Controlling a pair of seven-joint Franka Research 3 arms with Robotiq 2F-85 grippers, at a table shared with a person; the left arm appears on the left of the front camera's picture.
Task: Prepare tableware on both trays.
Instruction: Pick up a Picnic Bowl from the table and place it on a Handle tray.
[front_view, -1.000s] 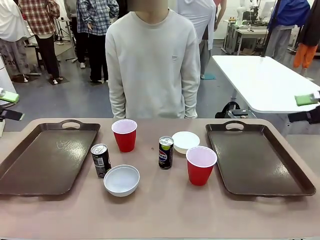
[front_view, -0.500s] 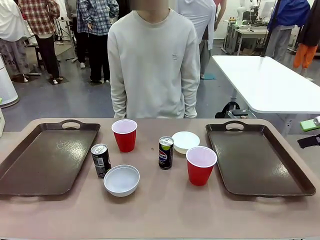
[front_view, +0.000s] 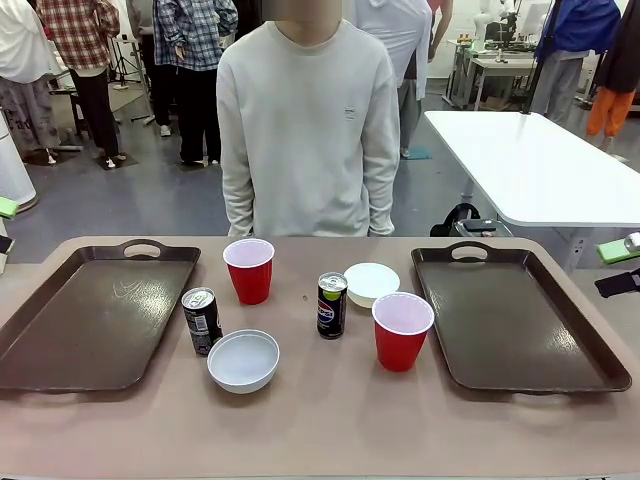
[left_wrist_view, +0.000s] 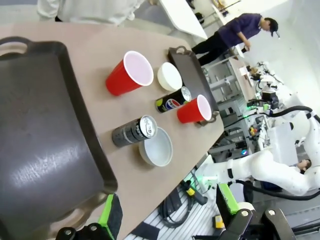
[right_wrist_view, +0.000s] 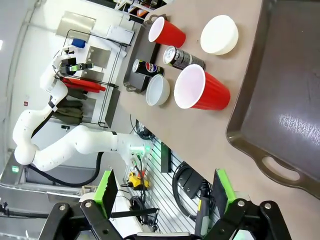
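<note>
The left tray (front_view: 90, 320) and right tray (front_view: 520, 325) are glossy dark brown; the left one carries pale scuff marks. The left cup (front_view: 249, 275) and right cup (front_view: 400, 340) are red outside and white inside. The near bowl (front_view: 243, 360) and far bowl (front_view: 371, 282) are plain white. The left can (front_view: 202, 322) is black with a silver top and greyish print. The right can (front_view: 331, 308) is black with a blue, red and white round logo and a lime band under its silver top. The tabletop (front_view: 330, 430) is pinkish tan. The person's sweater (front_view: 300, 150) is cream. The left gripper (left_wrist_view: 167, 212) and right gripper (right_wrist_view: 165, 190) are black with bright green pads (right_wrist_view: 106, 186).
</note>
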